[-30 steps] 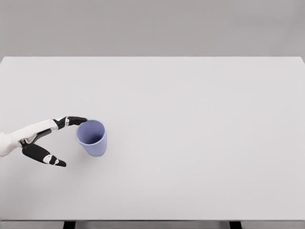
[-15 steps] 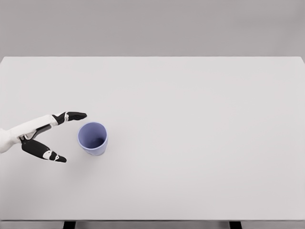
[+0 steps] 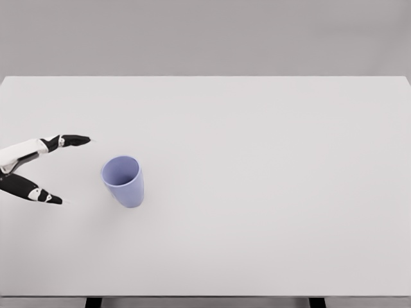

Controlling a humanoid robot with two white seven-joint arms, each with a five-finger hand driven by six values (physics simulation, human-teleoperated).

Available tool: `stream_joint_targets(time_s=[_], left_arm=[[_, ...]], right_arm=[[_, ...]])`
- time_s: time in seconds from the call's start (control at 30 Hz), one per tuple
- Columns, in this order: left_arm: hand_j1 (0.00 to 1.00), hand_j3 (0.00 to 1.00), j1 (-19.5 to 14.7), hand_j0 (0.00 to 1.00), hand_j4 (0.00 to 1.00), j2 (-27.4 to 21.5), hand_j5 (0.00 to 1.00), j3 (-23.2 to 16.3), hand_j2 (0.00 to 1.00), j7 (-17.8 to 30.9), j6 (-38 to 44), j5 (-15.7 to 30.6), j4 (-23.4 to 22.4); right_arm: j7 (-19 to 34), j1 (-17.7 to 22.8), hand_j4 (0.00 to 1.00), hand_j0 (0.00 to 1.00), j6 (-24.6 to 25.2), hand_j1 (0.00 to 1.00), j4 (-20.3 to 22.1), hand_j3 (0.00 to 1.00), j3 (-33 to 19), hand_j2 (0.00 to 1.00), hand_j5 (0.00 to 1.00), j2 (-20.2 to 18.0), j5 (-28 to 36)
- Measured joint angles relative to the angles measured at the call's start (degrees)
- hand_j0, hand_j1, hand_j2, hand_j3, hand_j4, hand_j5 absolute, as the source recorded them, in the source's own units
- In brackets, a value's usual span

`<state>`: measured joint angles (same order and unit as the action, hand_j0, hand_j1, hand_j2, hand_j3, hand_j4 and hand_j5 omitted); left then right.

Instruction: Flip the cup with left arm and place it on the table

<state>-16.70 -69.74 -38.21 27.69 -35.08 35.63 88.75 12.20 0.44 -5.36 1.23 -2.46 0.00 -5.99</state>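
Left hand farther from cup

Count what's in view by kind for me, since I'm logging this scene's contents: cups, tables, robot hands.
Cups: 1, the lavender-blue plastic cup, upright with its mouth up
Tables: 1, the plain white rectangular table
Robot hands: 1, the white-and-black left hand, fingers spread, clear of the cup
Total: 3

lone cup, bare table all around
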Motion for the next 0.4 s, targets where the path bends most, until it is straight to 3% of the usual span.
stream_joint_targets(time_s=[0.4], left_arm=[[1.00,1.00,0.00,1.00,1.00,-0.20,1.00,0.26,1.00,-0.01,-0.01,0.11,-0.66]], right_arm=[[0.00,0.00,1.00,1.00,0.00,1.00,0.00,1.00,0.00,1.00,1.00,0.00,0.00]])
